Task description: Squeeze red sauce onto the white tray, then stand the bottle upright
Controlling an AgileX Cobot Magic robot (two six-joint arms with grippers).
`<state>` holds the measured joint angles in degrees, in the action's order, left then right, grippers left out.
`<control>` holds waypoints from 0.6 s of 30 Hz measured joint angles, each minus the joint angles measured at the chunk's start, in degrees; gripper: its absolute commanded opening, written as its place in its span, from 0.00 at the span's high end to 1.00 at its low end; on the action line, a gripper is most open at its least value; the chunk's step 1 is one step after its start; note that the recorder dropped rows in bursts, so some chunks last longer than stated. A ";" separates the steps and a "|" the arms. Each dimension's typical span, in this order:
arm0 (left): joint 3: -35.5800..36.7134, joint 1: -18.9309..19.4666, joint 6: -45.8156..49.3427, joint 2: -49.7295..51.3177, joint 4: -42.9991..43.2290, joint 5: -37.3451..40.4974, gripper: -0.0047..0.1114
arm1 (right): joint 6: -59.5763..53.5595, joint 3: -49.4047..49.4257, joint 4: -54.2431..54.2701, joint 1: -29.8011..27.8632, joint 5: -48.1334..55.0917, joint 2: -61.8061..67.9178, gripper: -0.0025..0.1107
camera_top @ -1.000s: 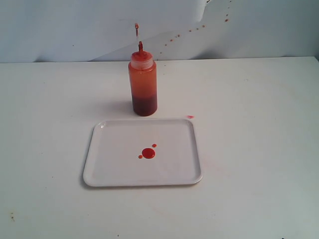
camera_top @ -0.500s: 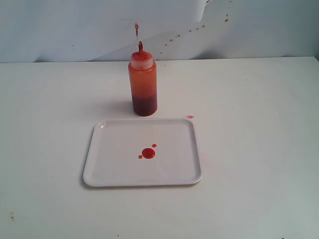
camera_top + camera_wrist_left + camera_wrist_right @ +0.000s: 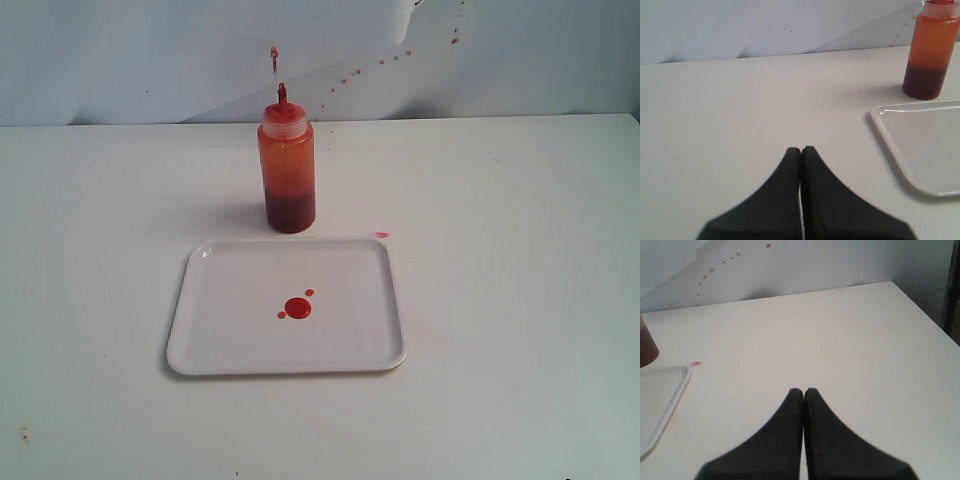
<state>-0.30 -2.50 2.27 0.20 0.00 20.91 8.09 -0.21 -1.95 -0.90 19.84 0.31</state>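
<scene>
– Left wrist view, closest in: what is the left gripper (image 3: 800, 150) doing?
– Its jaws are pressed together with nothing between them, hanging over bare table (image 3: 715, 100). The right gripper (image 3: 803, 391) is the same on the other side, clenched on nothing. Neither shows in the exterior view, so I judge both arms are parked clear of the work.
– Next out from there?
– The white tray (image 3: 230, 300) lies flat near the middle of the table. A round blob of red sauce (image 3: 297, 308) sits about at its centre, with two tiny drops just beside it.
– So the squeeze is done?
– It looks so. The tray lies directly in front of the bottle, probably so that a short tip forward lands sauce on it.
– Any spill?
– One small red smear (image 3: 381, 234) on the table, just beyond the tray's far right corner.
– And the bottle?
– The bottle (image 3: 288, 170) stands upright just behind the tray's far edge, apart from it. Dark sauce has settled in its lower part, the nozzle (image 3: 282, 95) points up, and the tethered cap (image 3: 274, 52) sticks up above it. Nothing grips the bottle; its flat base carries it. Farthest back, the grey backdrop (image 3: 150, 60) bears faint red specks.
</scene>
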 measured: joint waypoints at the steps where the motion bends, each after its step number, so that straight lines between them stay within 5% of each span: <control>1: 0.00 0.00 0.00 0.00 0.00 0.00 0.96 | 0.00 0.00 0.00 -0.50 0.00 0.00 0.98; 18: 0.00 0.00 0.00 0.00 0.00 0.00 0.96 | 0.00 0.00 0.00 0.88 0.00 0.00 0.98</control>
<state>-0.30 -2.50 2.27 0.20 0.00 20.91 8.09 -0.21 -1.95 -0.02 19.84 0.31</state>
